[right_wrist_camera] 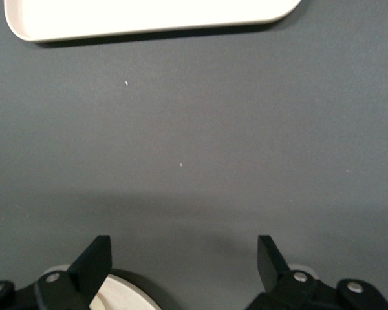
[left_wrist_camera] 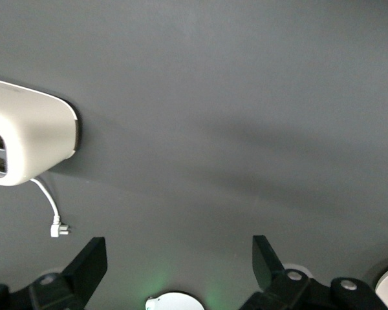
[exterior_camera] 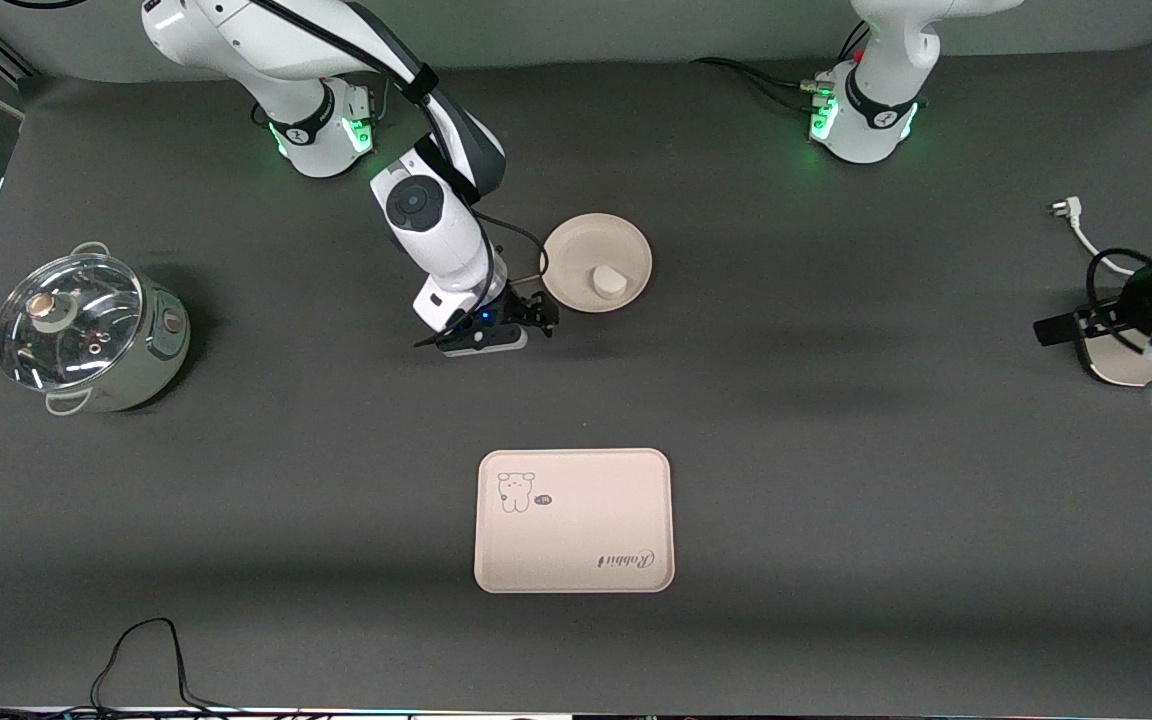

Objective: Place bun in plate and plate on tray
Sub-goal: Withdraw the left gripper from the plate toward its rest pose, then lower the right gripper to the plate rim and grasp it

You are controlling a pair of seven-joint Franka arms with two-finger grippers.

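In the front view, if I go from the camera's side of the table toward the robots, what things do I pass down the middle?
Tray → right tool, open, beside the plate → plate with the bun on it. The left tool is moving, open, at the left arm's end of the table.

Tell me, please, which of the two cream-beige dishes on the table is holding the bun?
The round plate beside the right gripper holds the bun; the rectangular bear-printed tray, nearer the camera, holds nothing.

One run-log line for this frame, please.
small white bun in round cream plate | rectangular cream tray bare | right gripper open beside plate | left gripper open, moving
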